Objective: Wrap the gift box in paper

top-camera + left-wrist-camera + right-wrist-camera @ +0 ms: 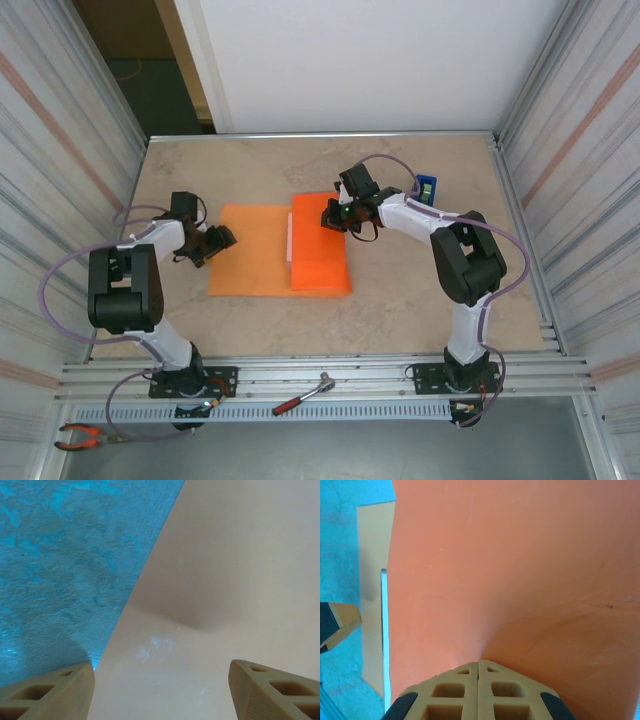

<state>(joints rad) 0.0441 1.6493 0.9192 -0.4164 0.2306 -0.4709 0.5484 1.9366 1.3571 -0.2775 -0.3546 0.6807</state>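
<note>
The paper is seen folded over the gift box on the tabletop, its flap pressed down by the closed right tool on an inward-bent arm, while the left tool is held wide open at the sheet's left edge.

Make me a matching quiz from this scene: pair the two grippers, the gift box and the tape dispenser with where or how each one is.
Things:
1. left gripper
2. right gripper
3. gift box
4. tape dispenser

Places or states:
A. mostly hidden under the folded paper
B. open, at the paper's left edge
C. far right part of the table, off the paper
D. shut, pressing down on the folded flap

Pairs: 1-B; 2-D; 3-A; 4-C
</note>
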